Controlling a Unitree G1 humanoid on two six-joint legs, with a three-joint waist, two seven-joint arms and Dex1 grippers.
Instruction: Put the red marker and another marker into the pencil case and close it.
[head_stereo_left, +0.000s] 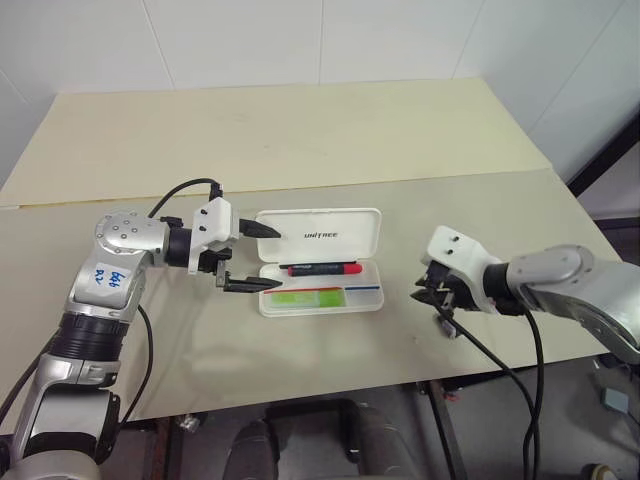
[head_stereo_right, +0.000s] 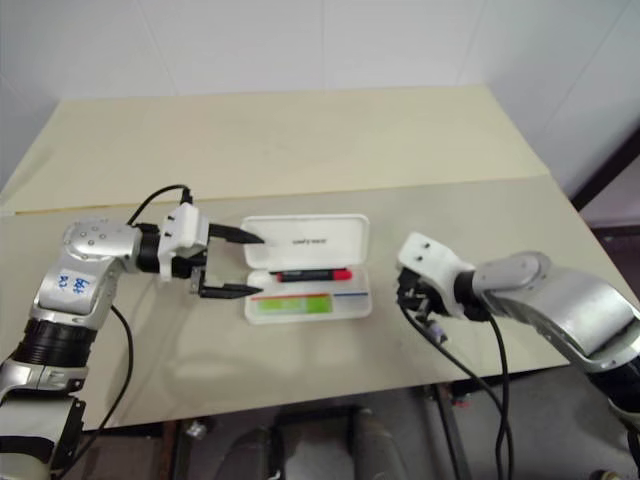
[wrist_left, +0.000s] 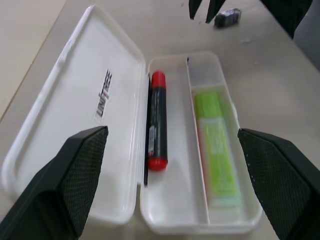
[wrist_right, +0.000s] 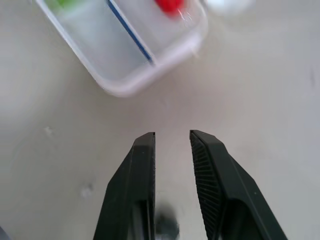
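White walls back a pale table (head_stereo_left: 300, 130) on which the pencil case (head_stereo_left: 320, 262) lies open, lid flat on the far side. Both markers are already in: the red marker (head_stereo_left: 323, 269) in the far compartment, the green marker (head_stereo_left: 305, 297) in the near one. What remains is closing. The left gripper (head_stereo_left: 250, 257) hovers at the case's left end, jaws spread wide and empty; the right gripper (wrist_right: 172, 145), narrowed to a slim gap and holding nothing, hangs to the right. Next, a finger should get under the lid's far edge and fold it toward the near side

Both head eyes look forward and down over the beige table (head_stereo_left: 300, 130); the left wrist view looks closely at the open white hard-plastic pencil case (wrist_left: 115, 85), shared by all
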